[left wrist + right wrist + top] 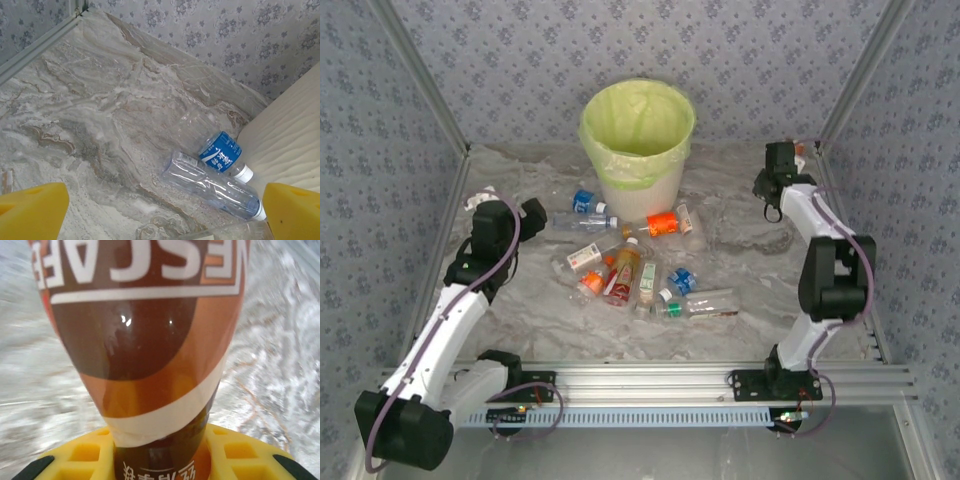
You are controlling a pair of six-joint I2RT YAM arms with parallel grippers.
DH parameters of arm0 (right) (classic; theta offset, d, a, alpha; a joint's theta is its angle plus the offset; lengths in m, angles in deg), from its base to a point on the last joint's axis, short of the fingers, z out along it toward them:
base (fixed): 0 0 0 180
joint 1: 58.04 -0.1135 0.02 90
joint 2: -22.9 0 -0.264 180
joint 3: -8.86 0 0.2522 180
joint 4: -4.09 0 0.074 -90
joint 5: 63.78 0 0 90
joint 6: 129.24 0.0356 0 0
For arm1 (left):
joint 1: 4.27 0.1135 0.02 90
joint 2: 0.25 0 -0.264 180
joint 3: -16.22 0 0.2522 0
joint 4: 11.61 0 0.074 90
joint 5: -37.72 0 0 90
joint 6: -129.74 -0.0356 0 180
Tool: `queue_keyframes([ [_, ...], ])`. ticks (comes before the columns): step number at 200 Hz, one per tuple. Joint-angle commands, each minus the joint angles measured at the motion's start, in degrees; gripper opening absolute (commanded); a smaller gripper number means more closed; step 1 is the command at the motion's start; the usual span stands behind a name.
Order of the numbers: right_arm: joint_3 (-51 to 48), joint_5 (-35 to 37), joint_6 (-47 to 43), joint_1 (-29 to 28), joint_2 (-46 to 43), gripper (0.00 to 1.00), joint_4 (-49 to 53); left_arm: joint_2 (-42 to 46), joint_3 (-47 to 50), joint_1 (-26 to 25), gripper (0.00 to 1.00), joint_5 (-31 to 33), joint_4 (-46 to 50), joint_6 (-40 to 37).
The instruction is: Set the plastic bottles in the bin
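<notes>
our right gripper [160,460] clenches a brown-labelled bottle [145,335] at the top view's upper right; left gripper [162,215] gapes wide. other bottles [625,272] lie mid-frame below the bin [645,190]. we judge them light, slick, crushable: grip mid-body.

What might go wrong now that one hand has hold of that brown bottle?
1. The right hand grips the brown bottle at its narrow end, its wide body sticking out; it may slip or swing when carried.
2. The bin is tall, so the bottle could knock its rim rather than drop in.
3. The open left hand hangs near a blue-label bottle and a clear bottle beside the bin; a nudge might roll them away.
</notes>
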Motion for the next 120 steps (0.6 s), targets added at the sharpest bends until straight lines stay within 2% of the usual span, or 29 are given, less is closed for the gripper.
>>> queue_keyframes([
  [1,-2.02,-3.83,-3.85,-2.63,-6.98,0.08,-7.46,-0.98,-1.31,0.4,1.0,-1.44,1.02,1.68],
  [32,0.68,-11.02,-9.65,-7.02,-12.85,0.05,-8.92,-2.4,-1.86,0.4,1.0,-1.63,1.99,2.65],
  [52,4.68,-18.18,-13.93,-9.63,-13.8,0.05,-8.93,-2.97,-2.19,0.36,1.0,-1.8,2.31,3.21],
  [68,9.06,-23.11,-18.28,-12.23,-12.92,0.06,-7.5,-3.16,-2.27,0.4,0.99,-1.85,2.32,3.65],
  [93,14.81,-25.61,-23.59,-16.51,-10.34,0.1,-5.98,-3.15,-2.47,0.4,0.99,-2.09,2.25,3.92],
  [120,23.27,-28.15,-25.39,-18.98,-4.14,0.14,-0.5,-3.27,-3.26,0.4,0.99,-2.41,3.78,4.27],
])
